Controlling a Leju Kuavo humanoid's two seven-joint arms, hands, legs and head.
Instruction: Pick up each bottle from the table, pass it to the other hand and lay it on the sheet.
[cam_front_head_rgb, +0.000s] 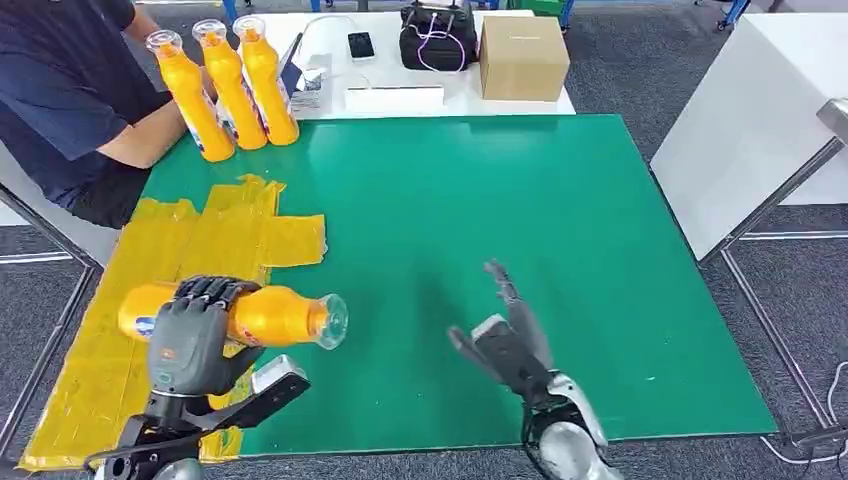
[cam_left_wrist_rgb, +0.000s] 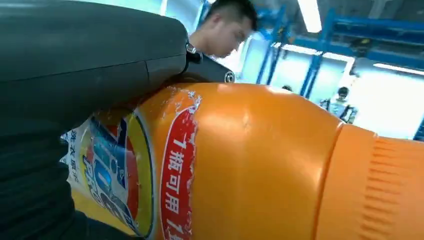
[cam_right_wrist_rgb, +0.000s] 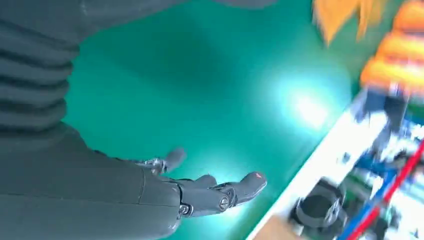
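The table (cam_front_head_rgb: 480, 220) is covered in plain bright green. The sheet (cam_front_head_rgb: 215, 250) along its left side is a yellowish, mustard gold. The bottle (cam_front_head_rgb: 265, 316) in the dark grey left hand (cam_front_head_rgb: 190, 335) is orange, with a label (cam_left_wrist_rgb: 125, 175) of blue, yellow and white and a red band bearing white characters. Three more orange bottles (cam_front_head_rgb: 232, 85) stand at the far corner. The right hand (cam_front_head_rgb: 505, 340) is grey with silvery parts. A tan cardboard box (cam_front_head_rgb: 523, 57) sits beside a black bag (cam_front_head_rgb: 437, 38) on a white surface. The person's shirt (cam_front_head_rgb: 60, 80) is dark navy.
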